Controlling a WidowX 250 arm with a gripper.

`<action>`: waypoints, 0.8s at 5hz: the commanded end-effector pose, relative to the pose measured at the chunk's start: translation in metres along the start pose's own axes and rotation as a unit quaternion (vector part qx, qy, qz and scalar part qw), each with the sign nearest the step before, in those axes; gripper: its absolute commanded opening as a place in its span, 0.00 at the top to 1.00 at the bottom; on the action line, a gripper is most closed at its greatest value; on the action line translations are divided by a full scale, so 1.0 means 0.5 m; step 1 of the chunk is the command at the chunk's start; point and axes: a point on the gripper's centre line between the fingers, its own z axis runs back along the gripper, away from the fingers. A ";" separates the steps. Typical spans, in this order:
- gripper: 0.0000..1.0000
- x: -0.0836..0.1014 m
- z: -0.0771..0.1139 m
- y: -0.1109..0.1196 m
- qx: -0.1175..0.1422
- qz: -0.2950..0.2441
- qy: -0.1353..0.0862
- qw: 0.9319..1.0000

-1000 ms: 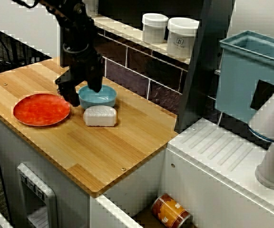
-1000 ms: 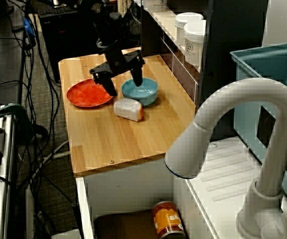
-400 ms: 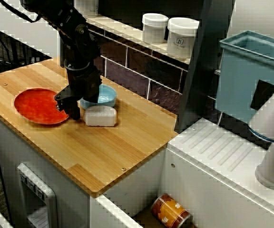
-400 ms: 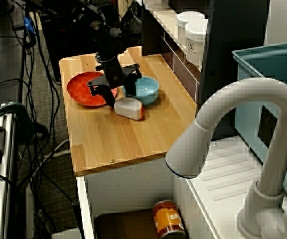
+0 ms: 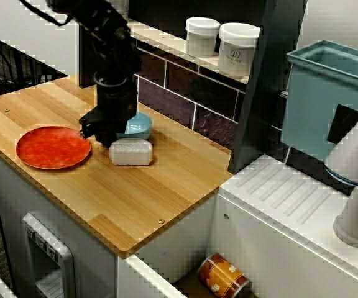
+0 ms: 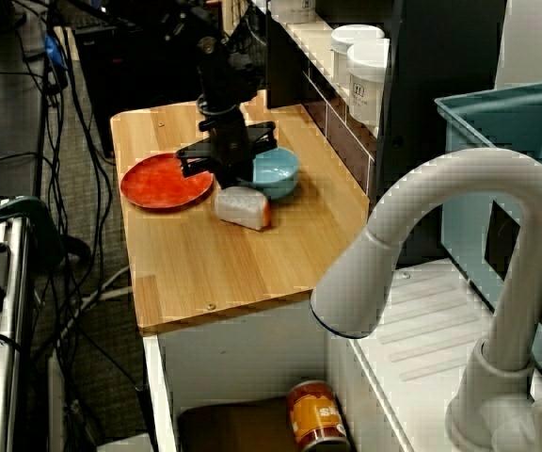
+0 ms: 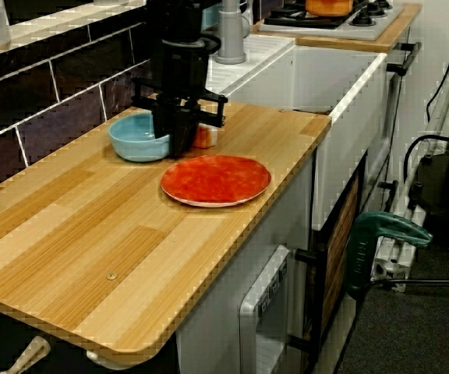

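Note:
In the front view my gripper (image 5: pixel 104 133) stands low on the wooden counter (image 5: pixel 135 192), between a red plate (image 5: pixel 51 148) and a blue bowl (image 5: pixel 140 124). Its fingers are drawn together on the bowl's near-left rim. A white block with an orange side (image 5: pixel 130 151) lies just in front of the bowl. The view over the faucet shows the gripper (image 6: pixel 226 174) at the left edge of the bowl (image 6: pixel 278 169), with the plate (image 6: pixel 163 181) flat beside it. In the view along the counter the gripper (image 7: pixel 174 144) covers the bowl's (image 7: pixel 131 136) right rim, behind the plate (image 7: pixel 215 179).
Two white jars (image 5: pixel 202 36) stand on the tiled ledge behind the counter. A teal bin (image 5: pixel 328 93) and a white faucet (image 6: pixel 440 282) are to the right by the sink's drainboard (image 5: pixel 291 205). An orange can (image 5: pixel 224 276) lies below the counter.
The gripper came down from above the bowl with fingers spread and closed them at the bowl's rim. The red plate was nudged and now lies slightly further left.

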 end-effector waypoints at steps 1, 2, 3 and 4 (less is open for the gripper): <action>1.00 -0.032 0.051 0.038 0.004 0.016 -0.017 1.000; 1.00 -0.071 0.063 0.035 0.000 0.035 -0.036 0.999; 1.00 -0.078 0.061 0.021 0.006 0.043 -0.030 0.999; 1.00 -0.108 0.050 -0.003 0.028 0.069 -0.018 0.997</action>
